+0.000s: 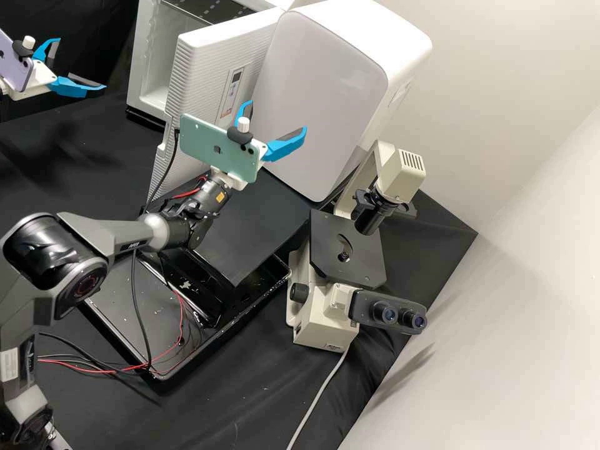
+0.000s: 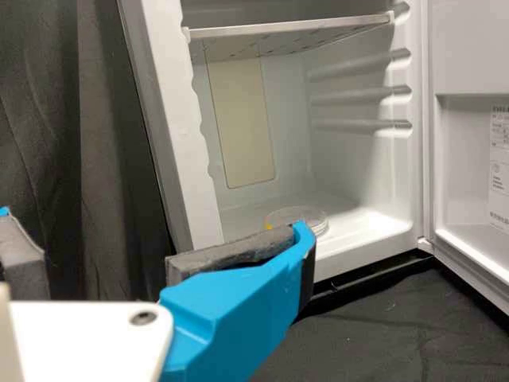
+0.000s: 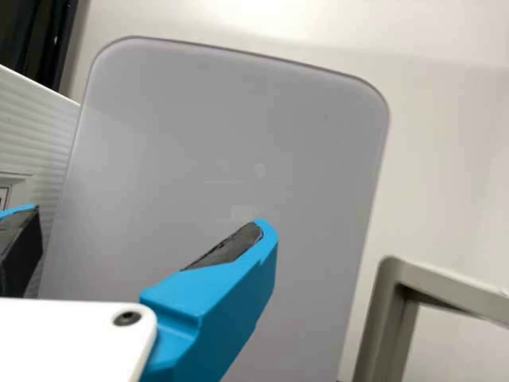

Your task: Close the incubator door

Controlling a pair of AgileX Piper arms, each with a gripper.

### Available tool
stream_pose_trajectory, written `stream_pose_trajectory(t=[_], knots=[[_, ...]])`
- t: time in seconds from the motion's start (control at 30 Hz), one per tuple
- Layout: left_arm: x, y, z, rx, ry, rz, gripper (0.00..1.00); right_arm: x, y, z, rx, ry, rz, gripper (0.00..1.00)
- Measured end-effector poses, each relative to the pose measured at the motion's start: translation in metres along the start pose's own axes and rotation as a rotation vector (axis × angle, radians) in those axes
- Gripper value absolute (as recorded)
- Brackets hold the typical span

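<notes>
The white incubator (image 1: 147, 69) stands at the back left in the high view, its ribbed door (image 1: 209, 69) swung wide open. At the far left is my left gripper (image 1: 81, 64), open and apart from the door. My right gripper (image 1: 277, 117) is open on the door's outer side, before a white box. The left wrist view shows the incubator's interior (image 2: 350, 171), the door's inner face (image 2: 465, 167) and my left gripper (image 2: 155, 223) with nothing between its fingers. In the right wrist view, the door's ribbed outside (image 3: 36, 131) is beside my right gripper (image 3: 147, 219), also holding nothing.
Right of the door stands the large white box (image 1: 319, 87) with a grey front. A microscope (image 1: 347, 250) is farther right. A black tray (image 1: 159, 375) with cables lies under the right arm. Stacked clear dishes (image 2: 298, 220) sit on the incubator floor, below a shelf (image 2: 286, 30).
</notes>
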Motion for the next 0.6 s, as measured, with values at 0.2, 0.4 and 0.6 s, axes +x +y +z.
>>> stream_pose_trajectory(t=[0.2, 0.4, 0.6], knots=[[0.000, 0.000, 0.000, 0.000, 0.000, 0.000, 1.00, 0.023, -0.001, -0.008, -0.005, 0.011, -0.017, 0.00], [0.000, 0.000, 0.000, 0.000, 0.000, 0.000, 1.00, 0.043, -0.009, -0.025, -0.014, 0.051, -0.051, 0.00], [0.000, 0.000, 0.000, 0.000, 0.000, 0.000, 1.00, 0.058, -0.027, -0.050, -0.041, 0.086, -0.115, 0.00]])
